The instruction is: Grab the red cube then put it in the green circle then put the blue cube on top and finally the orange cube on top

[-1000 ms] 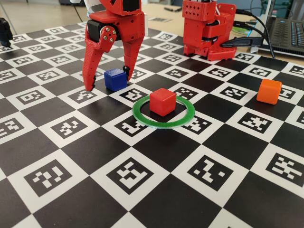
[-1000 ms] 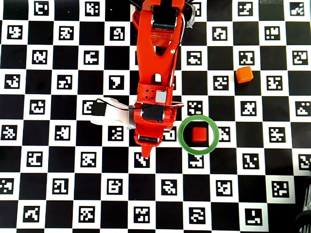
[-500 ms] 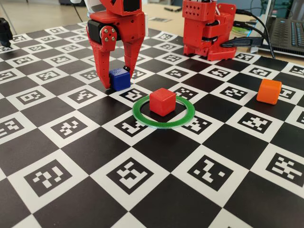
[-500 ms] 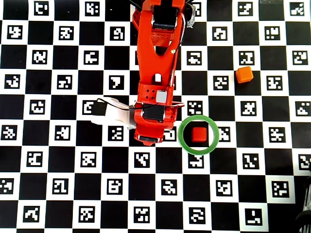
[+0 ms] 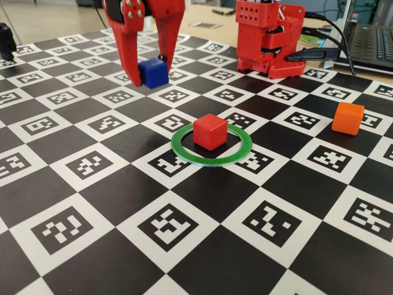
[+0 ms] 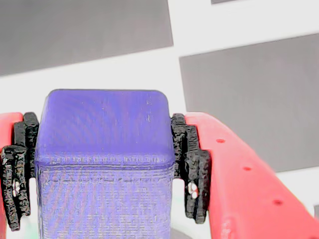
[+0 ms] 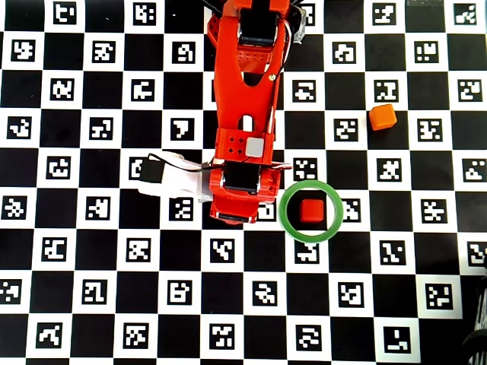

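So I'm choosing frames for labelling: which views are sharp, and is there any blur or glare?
Fixed view: even light, crisp red cube and green circle, laptop behind soft. Wrist view: blue cube fills the frame, its print lines sharp, the board behind blurred and washed out. Overhead view: sharp, flat light, no glare.

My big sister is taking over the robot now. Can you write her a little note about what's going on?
Gripper: shut on the blue cube, held up in the air, off the checkered board. The wrist view shows both black pads pressed on its sides.
Red cube: sitting inside the green circle, so that step looks done.
Orange cube: alone on the board, off to the right in the fixed view, untouched.
Left to do: carry the blue cube over and set it on the red cube, let go, then fetch the orange cube and put it on the blue one.
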